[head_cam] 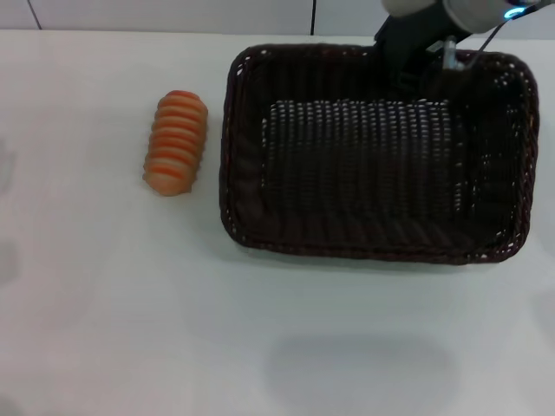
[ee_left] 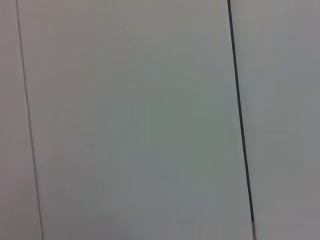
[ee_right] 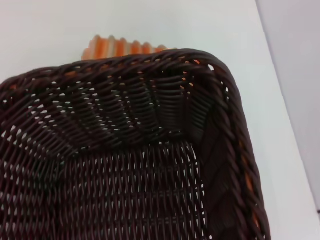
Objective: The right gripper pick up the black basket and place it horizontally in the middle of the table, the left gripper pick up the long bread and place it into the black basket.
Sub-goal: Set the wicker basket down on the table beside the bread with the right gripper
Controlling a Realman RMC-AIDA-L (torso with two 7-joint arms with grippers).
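We see the black basket (head_cam: 377,152) just over the white surface (head_cam: 104,321), toward its far right, with the long bread (head_cam: 176,141) just beside its left rim, apart from it. Our right gripper (head_cam: 425,65) is at the basket's far rim; we cannot tell whether it grasps anything.

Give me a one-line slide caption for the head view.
Right gripper at the far rim of the black basket just over the white table; long bread lies beside it, outside.
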